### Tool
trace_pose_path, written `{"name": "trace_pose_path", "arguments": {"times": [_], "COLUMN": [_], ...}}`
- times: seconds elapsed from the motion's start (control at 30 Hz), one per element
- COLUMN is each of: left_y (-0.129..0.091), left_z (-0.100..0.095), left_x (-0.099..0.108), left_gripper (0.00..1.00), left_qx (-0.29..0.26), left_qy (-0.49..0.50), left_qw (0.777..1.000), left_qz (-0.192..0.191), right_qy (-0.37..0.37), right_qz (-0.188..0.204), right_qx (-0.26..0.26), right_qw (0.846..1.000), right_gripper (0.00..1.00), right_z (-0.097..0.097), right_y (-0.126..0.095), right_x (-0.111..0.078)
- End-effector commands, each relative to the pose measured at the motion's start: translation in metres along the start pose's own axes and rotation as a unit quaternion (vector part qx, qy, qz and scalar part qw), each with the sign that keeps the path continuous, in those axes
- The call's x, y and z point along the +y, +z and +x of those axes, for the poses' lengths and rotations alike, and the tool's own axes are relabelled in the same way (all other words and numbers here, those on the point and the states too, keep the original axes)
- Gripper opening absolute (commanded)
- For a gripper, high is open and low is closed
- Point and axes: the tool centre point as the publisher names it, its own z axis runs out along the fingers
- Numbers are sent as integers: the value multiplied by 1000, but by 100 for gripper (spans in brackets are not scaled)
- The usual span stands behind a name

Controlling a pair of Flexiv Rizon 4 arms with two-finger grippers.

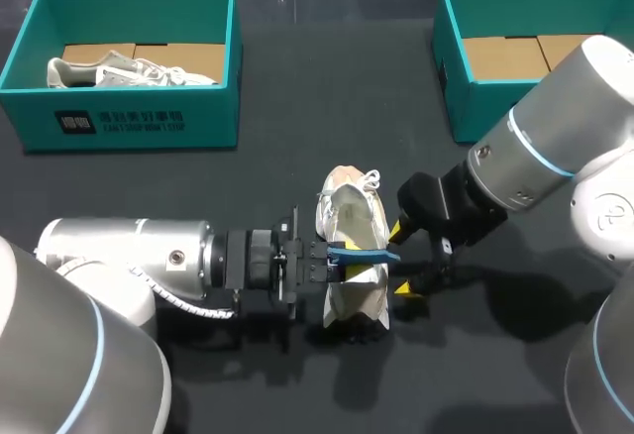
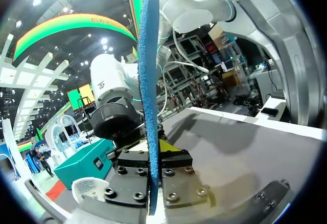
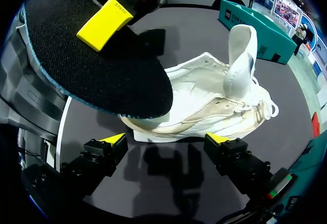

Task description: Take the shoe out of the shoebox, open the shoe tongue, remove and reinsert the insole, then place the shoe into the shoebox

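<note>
A white shoe (image 1: pixel 352 231) stands on its sole in the middle of the dark table, its tongue (image 3: pixel 240 55) pulled up. My left gripper (image 1: pixel 332 261) is shut on a blue insole (image 1: pixel 369 253), held on edge over the shoe's heel end. Seen from the left wrist, the insole (image 2: pixel 149 96) stands edge-on between the shut fingers of the left gripper (image 2: pixel 153 158). My right gripper (image 1: pixel 402 259) is open just right of the shoe. From the right wrist, the right gripper (image 3: pixel 167 139) faces the shoe's (image 3: pixel 204 101) side, with the insole's dark underside (image 3: pixel 97 60) above and nothing between its fingers.
A teal shoebox (image 1: pixel 129 122) at the back left holds another white shoe (image 1: pixel 124 70). A second teal shoebox (image 1: pixel 456 67) at the back right shows only its cardboard floor. The right-hand box (image 2: pixel 84 163) also shows past the left gripper.
</note>
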Motion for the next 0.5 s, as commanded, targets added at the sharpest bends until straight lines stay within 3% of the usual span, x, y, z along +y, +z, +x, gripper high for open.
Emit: {"name": "trace_pose_path", "arguments": {"times": [0.03,0.5], "left_y": [2,-5], "left_z": [3,-4], "left_x": [2,29], "left_gripper": [0,0], "left_qx": [-16,-56], "left_qy": [0,-8], "left_qw": [1000,998], "left_qz": [1,-9], "right_qy": [0,0], "right_qz": [0,0], "right_qx": [-1,-1], "right_qw": [1000,1000], "right_gripper": [100,100], "right_z": [1,1], "right_y": [1,1], "right_x": [0,0]}}
